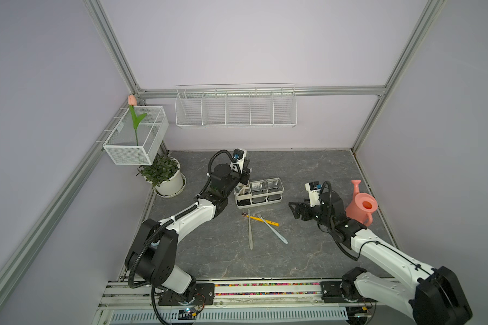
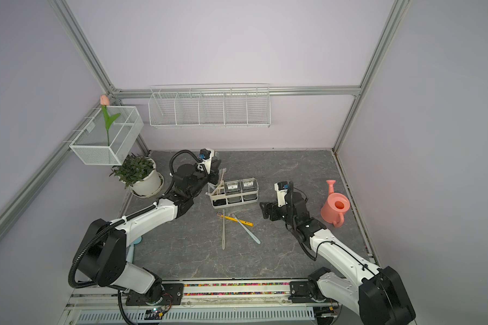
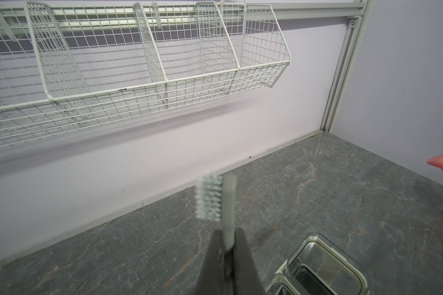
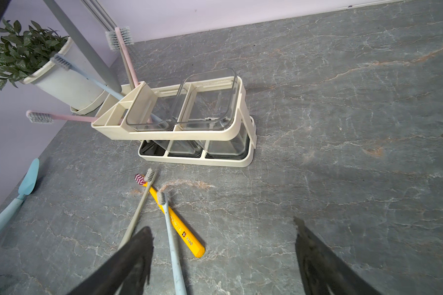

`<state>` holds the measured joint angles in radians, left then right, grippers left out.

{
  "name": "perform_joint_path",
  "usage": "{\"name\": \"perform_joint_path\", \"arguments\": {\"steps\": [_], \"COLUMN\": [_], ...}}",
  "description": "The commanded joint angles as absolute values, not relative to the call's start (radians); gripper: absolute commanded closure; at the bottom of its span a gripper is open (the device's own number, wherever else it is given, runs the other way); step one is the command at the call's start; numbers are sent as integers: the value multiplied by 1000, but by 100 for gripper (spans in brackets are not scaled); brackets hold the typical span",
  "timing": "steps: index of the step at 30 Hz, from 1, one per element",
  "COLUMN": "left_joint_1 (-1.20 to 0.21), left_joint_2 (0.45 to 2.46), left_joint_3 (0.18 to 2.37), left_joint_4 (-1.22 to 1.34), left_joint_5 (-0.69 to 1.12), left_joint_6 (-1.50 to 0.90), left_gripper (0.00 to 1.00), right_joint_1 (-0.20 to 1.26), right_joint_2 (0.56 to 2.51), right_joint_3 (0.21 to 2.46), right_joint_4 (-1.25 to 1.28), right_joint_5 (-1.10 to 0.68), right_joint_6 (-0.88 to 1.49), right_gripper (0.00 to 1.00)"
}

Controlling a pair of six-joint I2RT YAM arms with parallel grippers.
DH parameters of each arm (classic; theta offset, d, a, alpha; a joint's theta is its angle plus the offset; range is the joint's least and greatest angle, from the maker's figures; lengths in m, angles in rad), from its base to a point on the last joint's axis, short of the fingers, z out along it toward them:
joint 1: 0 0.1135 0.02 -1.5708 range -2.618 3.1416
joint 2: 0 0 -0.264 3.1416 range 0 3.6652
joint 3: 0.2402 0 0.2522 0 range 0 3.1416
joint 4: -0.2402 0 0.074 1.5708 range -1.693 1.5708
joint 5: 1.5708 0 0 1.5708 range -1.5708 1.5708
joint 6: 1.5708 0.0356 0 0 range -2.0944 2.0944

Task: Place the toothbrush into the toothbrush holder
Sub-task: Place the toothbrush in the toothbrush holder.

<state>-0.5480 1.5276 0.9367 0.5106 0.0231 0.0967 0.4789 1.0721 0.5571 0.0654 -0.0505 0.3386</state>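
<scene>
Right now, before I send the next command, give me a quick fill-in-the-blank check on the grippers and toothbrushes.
1. The left gripper is shut on a ___ toothbrush.
2. ___ loose toothbrushes lie on the table in front of the toothbrush holder.
3. The right gripper stands ___, with nothing between its jaws.
4. The watering can beside the right arm is ___.
Missing words: grey; three; open; pink.

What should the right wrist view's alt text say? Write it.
A cream toothbrush holder with two clear cups stands on a grey table, toothbrushes leaning from its end bin. Three loose toothbrushes, yellow, grey and pale blue, lie crossed before the open right fingers.
</scene>
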Motion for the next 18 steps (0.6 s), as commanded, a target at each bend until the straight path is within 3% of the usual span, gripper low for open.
{"name": "perform_joint_path", "arguments": {"steps": [1, 18], "left_joint_1": [-543, -519], "left_joint_2": [1497, 1504], "left_joint_3": [911, 832], "left_joint_4": [555, 627], "left_joint_5": [11, -3], "left_joint_6": [132, 119], "left_gripper": [100, 100], "right_joint_1": [468, 459], "right_joint_2": [1086, 1129], "right_joint_3": [554, 592], "right_joint_4": [58, 38], "right_joint_5": [-72, -88], "right_joint_6": [346, 366], "right_gripper": [11, 11]}}
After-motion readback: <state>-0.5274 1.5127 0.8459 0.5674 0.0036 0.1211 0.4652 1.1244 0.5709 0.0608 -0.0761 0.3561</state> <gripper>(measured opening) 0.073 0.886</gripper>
